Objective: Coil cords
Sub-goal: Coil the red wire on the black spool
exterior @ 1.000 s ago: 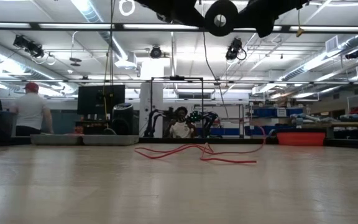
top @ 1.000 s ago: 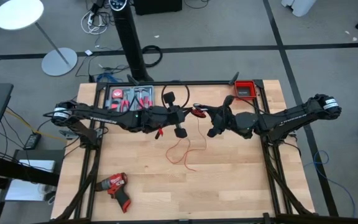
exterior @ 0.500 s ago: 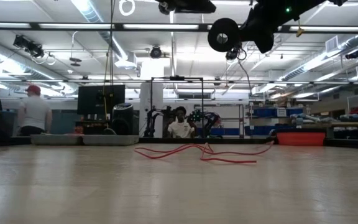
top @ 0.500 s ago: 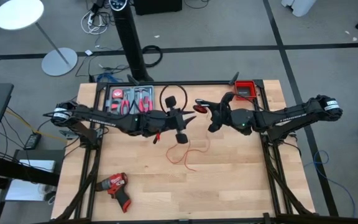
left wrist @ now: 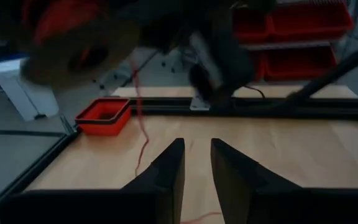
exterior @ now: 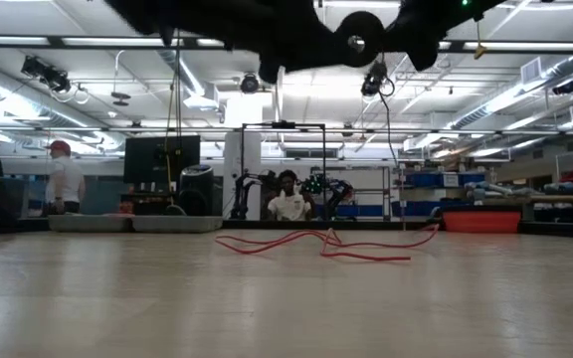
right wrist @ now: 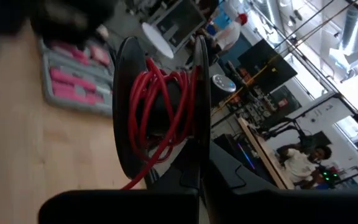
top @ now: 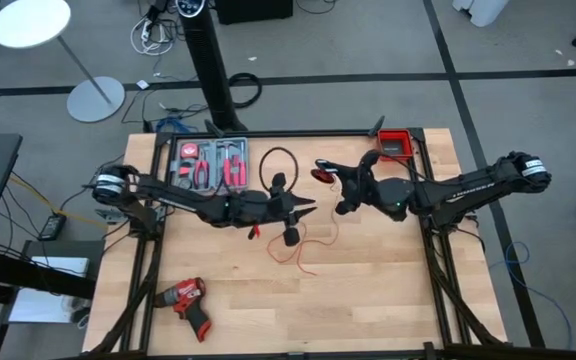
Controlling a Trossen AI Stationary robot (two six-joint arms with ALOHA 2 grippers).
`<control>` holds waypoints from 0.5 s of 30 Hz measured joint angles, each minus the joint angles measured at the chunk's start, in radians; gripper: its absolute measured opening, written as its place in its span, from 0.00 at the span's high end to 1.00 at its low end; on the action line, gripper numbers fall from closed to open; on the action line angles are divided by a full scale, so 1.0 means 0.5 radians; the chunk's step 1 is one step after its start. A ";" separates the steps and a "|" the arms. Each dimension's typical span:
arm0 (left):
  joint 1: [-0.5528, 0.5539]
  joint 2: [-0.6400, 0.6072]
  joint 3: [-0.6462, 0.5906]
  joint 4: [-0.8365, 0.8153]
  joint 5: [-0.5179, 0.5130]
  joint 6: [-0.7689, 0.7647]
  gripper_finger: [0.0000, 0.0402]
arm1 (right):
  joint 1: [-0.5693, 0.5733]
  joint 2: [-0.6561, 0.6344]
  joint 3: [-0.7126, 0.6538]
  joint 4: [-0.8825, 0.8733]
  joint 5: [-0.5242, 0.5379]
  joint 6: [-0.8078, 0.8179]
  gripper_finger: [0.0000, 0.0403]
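The red wire (top: 303, 240) lies in loose loops at centre frame, running up to a spool (right wrist: 160, 112) clamped in the right gripper (top: 330, 180). The left gripper (left wrist: 196, 163), just beside it, stands slightly apart, seemingly empty. The wire looks light and limp; grasp near the spool.

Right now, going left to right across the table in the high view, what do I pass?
Drill → tool tray → black cable loop → left gripper → spool of red wire held in the right gripper → red bin.
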 joint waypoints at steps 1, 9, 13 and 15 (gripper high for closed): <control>0.012 0.037 -0.037 0.117 -0.003 0.020 0.79 | 0.017 0.000 0.000 0.033 0.009 0.001 1.00; 0.076 0.277 -0.011 0.399 -0.002 0.076 0.79 | 0.090 0.000 0.000 0.235 0.017 0.057 1.00; 0.103 0.352 0.061 0.434 -0.002 0.078 0.74 | 0.098 0.001 0.000 0.310 0.014 0.058 1.00; 0.116 0.388 0.098 0.432 0.008 0.079 0.72 | 0.100 0.001 0.000 0.345 0.001 0.059 1.00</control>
